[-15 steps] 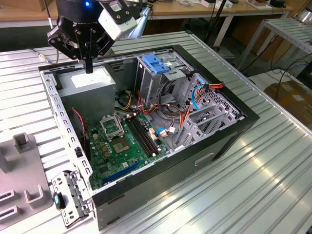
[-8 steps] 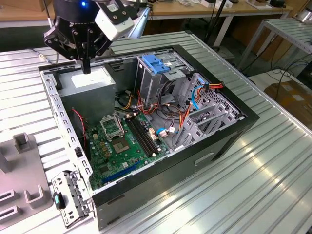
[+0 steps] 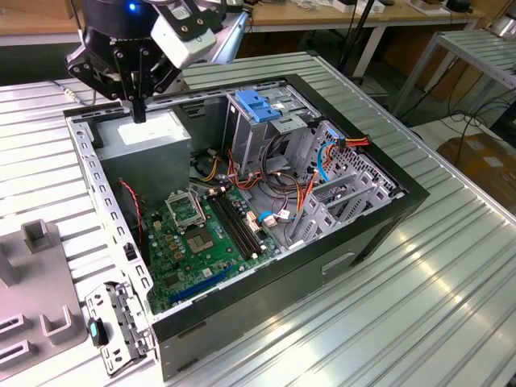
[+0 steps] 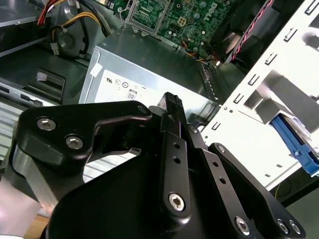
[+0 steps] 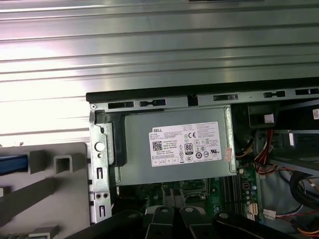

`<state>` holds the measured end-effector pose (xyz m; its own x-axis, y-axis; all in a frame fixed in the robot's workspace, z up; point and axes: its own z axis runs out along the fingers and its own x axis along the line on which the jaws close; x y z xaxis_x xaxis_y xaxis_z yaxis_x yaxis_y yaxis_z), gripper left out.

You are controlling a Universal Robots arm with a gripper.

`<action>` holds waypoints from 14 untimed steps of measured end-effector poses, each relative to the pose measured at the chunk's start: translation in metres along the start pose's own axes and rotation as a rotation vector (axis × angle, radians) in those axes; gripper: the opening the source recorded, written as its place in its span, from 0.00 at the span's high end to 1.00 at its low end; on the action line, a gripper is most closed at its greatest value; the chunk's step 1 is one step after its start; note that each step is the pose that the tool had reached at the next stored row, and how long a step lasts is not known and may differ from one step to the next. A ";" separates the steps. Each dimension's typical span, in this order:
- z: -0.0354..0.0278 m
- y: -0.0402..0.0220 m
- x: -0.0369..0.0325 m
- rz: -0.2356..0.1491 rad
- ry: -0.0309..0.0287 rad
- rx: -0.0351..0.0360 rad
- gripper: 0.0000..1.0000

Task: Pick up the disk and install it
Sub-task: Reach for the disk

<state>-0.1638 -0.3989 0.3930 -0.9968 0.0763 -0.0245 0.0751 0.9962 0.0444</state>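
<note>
Tabletop (image 3: 451, 266) carries open case (image 3: 355, 238); my end effector (image 3: 139, 115) closed, empty, over power supply (image 3: 153, 141), 10 o'clock, probably clearing walls.

The gripper (image 4: 169, 102) is matte black, its jointed links (image 4: 89, 124) pinned with silver hex screws (image 4: 176, 201); above the gripper sit a white block (image 3: 184, 35) and a blue light (image 3: 131, 6).

The table (image 3: 451, 266) gleams: ribbed bare metal, streaked with glare. The computer case (image 3: 355, 242) is matt black outside and dull grey sheet metal inside. The power supply (image 3: 149, 141) shows smooth grey metal under a white paper label (image 5: 185, 145). The gripper (image 3: 139, 111) looks matt black, with shiny steel screws (image 4: 176, 201).
</note>
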 end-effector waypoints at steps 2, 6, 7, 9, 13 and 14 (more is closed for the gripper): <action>0.0000 -0.0001 0.0012 0.000 0.0000 0.0000 0.89; -0.0001 -0.0003 0.0038 0.000 0.0000 0.0000 0.89; -0.0001 -0.0003 0.0045 0.000 0.0000 0.0000 0.89; -0.0001 -0.0004 0.0058 0.000 0.0000 0.0000 0.89; -0.0002 -0.0007 0.0089 0.000 0.0001 0.0000 0.89; -0.0002 -0.0007 0.0097 0.000 0.0000 0.0000 0.89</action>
<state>-0.1736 -0.3989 0.3929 -0.9968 0.0763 -0.0245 0.0752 0.9962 0.0443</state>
